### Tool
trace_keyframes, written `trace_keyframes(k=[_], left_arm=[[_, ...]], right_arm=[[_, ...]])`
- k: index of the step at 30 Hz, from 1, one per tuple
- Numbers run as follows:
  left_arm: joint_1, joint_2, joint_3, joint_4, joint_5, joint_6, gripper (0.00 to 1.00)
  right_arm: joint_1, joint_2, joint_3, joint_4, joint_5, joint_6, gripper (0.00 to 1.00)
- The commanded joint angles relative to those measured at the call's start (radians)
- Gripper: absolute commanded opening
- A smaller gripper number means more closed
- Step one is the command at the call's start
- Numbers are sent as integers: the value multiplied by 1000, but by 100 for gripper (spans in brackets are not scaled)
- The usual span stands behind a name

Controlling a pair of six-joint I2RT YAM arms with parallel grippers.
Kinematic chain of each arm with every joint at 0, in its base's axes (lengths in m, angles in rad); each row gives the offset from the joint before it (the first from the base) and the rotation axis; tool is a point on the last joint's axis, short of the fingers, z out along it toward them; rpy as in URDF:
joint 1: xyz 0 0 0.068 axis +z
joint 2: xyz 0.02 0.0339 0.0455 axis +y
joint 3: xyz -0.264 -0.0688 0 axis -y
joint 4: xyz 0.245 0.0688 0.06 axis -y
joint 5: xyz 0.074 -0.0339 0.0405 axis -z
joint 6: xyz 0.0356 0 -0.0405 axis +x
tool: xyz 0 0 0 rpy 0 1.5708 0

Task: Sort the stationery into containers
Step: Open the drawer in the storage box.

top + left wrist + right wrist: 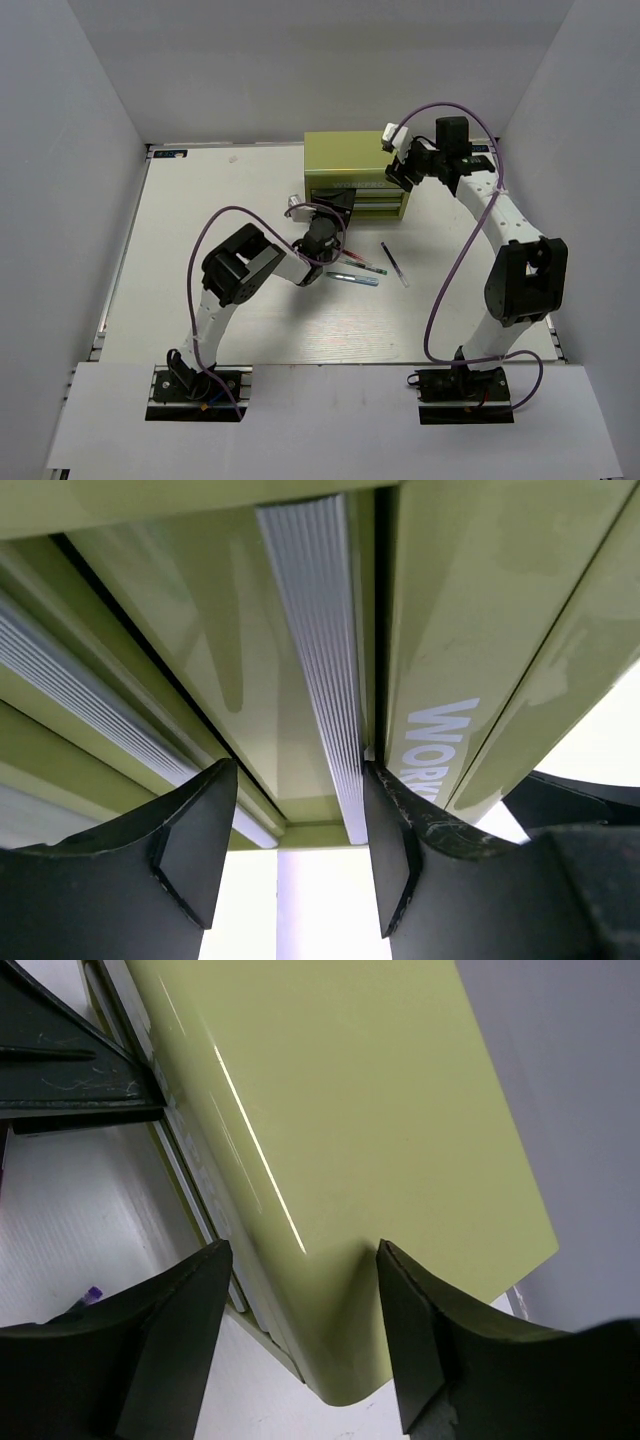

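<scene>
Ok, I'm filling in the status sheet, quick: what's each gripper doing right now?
Left gripper: open, its fingers either side of the silver handle strip.
Right gripper: open, empty, over the chest corner.

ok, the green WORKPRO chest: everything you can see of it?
The chest is a small yellow-green box, glossy like painted metal, corners rounded. It stands upright on the white table near the far edge, front toward the arms. The front shows two shallow drawers, seemingly pushed in, each with a ribbed silver handle strip, plus white lettering starting WORK. The left gripper is open around one strip; the right gripper is open over the top's right front corner. Contact cannot be told.
</scene>
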Motion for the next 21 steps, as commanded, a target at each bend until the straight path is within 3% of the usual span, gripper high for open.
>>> trace_keyframes(k=[1,18,21], left_arm=[[7,21,45,96,-119,-6,63],[-22,163,147,282,-215,-17,43],[-22,172,147,305,-215,-17,30]], right_arm=[[3,18,74,-62,3,-32,64],[6,110,192,-265,12,-128,60],[8,116,204,-272,12,-127,60]])
